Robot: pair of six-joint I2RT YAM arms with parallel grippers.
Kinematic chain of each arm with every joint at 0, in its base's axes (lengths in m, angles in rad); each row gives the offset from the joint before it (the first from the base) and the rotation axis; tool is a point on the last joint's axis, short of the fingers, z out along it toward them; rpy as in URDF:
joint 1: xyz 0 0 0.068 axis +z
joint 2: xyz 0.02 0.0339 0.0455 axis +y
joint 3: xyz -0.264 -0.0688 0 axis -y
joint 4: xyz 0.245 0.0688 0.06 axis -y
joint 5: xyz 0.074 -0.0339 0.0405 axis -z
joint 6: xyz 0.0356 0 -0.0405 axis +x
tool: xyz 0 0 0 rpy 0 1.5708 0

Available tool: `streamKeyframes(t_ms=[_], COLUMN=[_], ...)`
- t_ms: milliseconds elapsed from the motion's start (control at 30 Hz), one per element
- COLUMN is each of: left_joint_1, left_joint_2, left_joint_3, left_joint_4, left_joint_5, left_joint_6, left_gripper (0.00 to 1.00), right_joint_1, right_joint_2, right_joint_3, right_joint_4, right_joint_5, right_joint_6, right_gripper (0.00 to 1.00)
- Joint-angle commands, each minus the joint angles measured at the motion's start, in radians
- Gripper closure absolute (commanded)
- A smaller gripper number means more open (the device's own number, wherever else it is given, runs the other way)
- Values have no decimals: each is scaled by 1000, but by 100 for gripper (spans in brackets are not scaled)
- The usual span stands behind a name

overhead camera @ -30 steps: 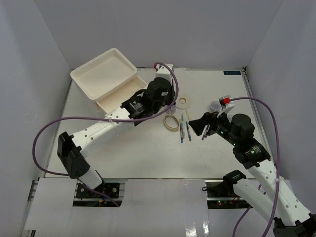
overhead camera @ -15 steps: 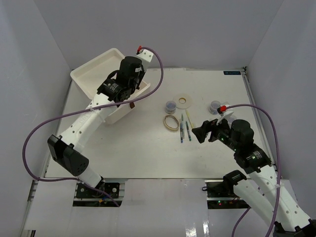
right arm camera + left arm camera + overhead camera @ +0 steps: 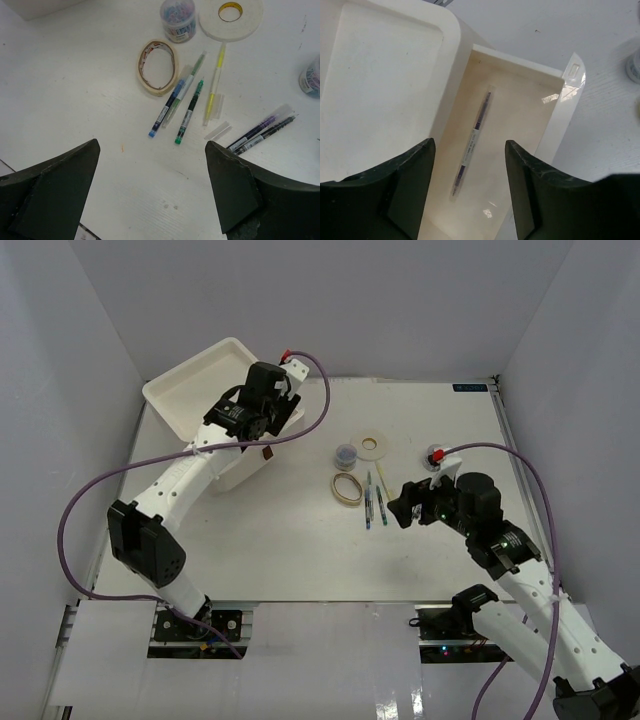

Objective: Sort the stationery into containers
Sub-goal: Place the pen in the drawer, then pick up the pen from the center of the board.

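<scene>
The left gripper [image 3: 470, 200] hangs with its jaws spread wide over the white drawer unit [image 3: 195, 390]. One drawer [image 3: 520, 105] is pulled out, and a single purple pen [image 3: 472, 145] lies loose inside it, touched by neither finger. The right gripper [image 3: 150, 195], likewise wide open and empty, hovers above the table [image 3: 75, 85]. On the table lie a beige tape ring [image 3: 159, 66], a white tape ring [image 3: 231, 12], a clear jar [image 3: 178, 17] (a second jar [image 3: 311, 80] is cut off by the frame edge), several pens [image 3: 189, 112] and a small pale stick [image 3: 218, 131], possibly a cap.

Bright, even light; soft shadows.
</scene>
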Motion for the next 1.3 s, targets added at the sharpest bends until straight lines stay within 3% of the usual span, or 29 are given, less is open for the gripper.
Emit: streamKeyframes(t_ms=[0,133,200,367,533,700,833,1000,1267], left_joint_1=[2,2,1,2,2,2,2,2,2], left_joint_2=[-87,-168,-210,-412,-570,-676,-704,-710,-698], left_joint_3=[10,40,34,-100,-279,-371,-430,-460,-467], left_joint_4=[15,15,17,78,117,110,77,55,54], left_joint_5=[25,32,38,126,216,264,265,279,287], left_joint_6=[-45,-159,-215,-413,-493,-529,-545,-564,-568], left_gripper=[30,13,3,2,2,2,2,2,2], right_joint_1=[5,4,2,-2,-8,-8,-8,-8,-8], right_joint_2=[64,230,296,535,731,874,1011,1124,1187], right_joint_3=[71,140,185,262,331,390,461,512,521], right_joint_4=[11,12,12,20,60,100,109,131,146], right_joint_5=[68,175,202,251,257,258,265,278,281], right_joint_6=[-33,-44,-52,-82,-114,-136,-141,-141,-141], right_gripper=[7,0,7,18,33,40,42,51,59])
